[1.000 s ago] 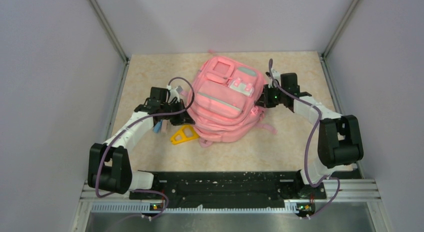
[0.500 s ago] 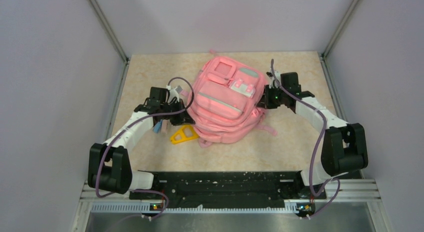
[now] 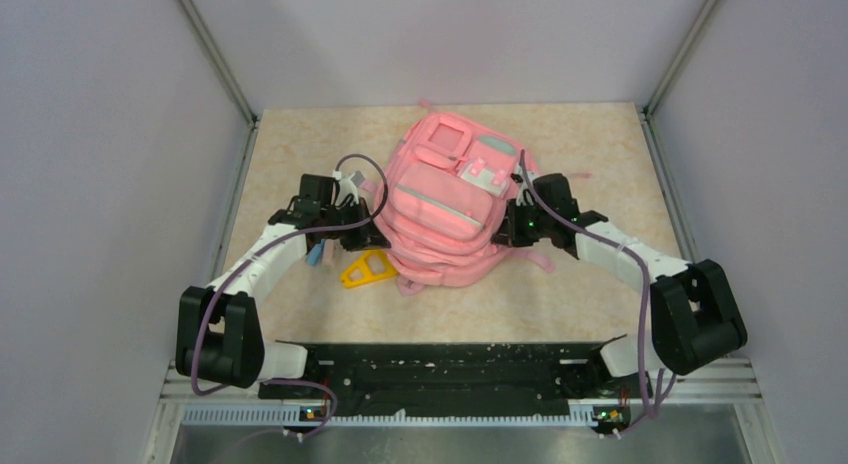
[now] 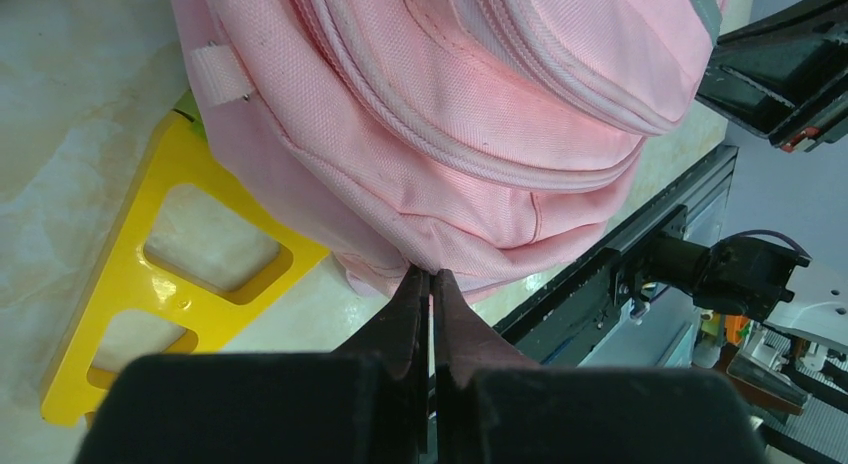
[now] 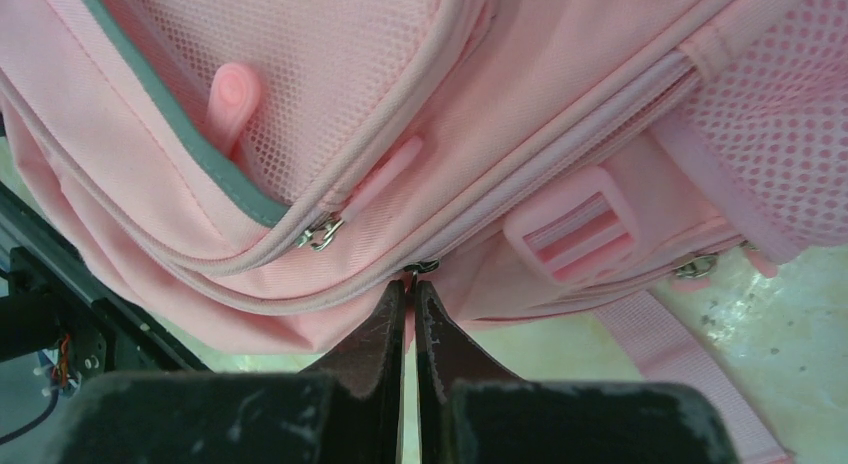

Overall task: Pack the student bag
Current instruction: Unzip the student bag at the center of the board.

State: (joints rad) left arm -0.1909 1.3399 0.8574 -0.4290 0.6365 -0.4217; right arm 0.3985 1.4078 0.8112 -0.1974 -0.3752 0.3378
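Note:
The student bag [image 3: 450, 199], a pink backpack with pale grey strips, lies front up in the middle of the table. My left gripper [image 3: 368, 234] is at its left near edge. In the left wrist view the left gripper [image 4: 422, 276] is shut on a fold of the bag's fabric [image 4: 440, 164] at the bottom seam. My right gripper [image 3: 503, 230] is at the bag's right side. In the right wrist view the right gripper [image 5: 410, 284] is shut on a zip pull [image 5: 421, 268] of the long zip on the bag [image 5: 330, 104].
A yellow plastic set square [image 3: 367, 269] lies on the table, partly under the bag's near left corner, and also shows in the left wrist view [image 4: 120, 324]. A small blue item [image 3: 316, 255] lies under my left arm. A loose pink strap [image 5: 690, 364] trails on the table.
My right gripper has moved nearer and leftward along the bag's right side, from its upper right to its lower right. The left arm has not moved.

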